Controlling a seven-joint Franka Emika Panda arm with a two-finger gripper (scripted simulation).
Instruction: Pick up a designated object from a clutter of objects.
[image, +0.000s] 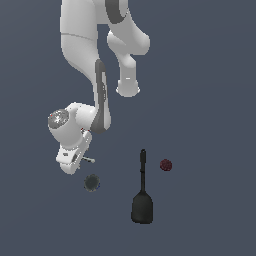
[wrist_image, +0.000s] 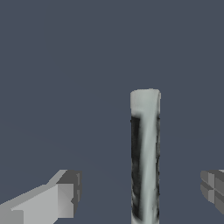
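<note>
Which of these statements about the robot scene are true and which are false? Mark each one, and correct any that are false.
1. The gripper has its fingers spread apart, with the thin white-grey stick between them. True.
2. The fingers are clamped tight on the stick. False: in the wrist view a gap shows on each side of the stick.
3. The dark red ball lies on the exterior view's right of the black spatula. True.
4. The spatula is held up off the floor by the arm. False: it lies flat on the floor, apart from the gripper.
5. The dark grey disc lies on the floor near the gripper. True.
</note>
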